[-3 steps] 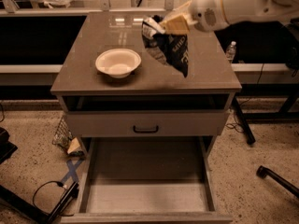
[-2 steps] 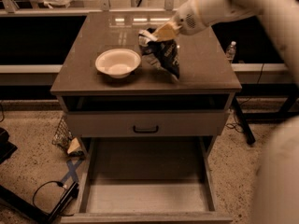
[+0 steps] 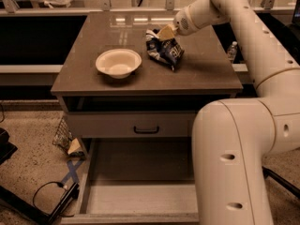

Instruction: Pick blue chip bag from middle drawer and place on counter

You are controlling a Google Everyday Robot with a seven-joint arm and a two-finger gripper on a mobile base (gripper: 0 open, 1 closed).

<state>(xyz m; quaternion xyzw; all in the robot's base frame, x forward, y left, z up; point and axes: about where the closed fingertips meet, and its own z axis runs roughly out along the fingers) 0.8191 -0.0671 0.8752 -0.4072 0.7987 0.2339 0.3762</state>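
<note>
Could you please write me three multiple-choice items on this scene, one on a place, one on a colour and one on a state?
1. Where does the blue chip bag lie?
A. on the floor
B. on the counter, right of the bowl in the camera view
C. on a chair

2. What colour is the bowl?
A. cream
B. red
C. black

3. How does the middle drawer stand?
A. pushed shut
B. pulled out
C. lifted onto the counter

Answers:
1 B: the bag rests on the glossy top, with the pincer at its upper edge.
2 A: the bowl is pale cream inside and out.
3 B: its grey floor shows, extended in front of the cabinet.
</note>
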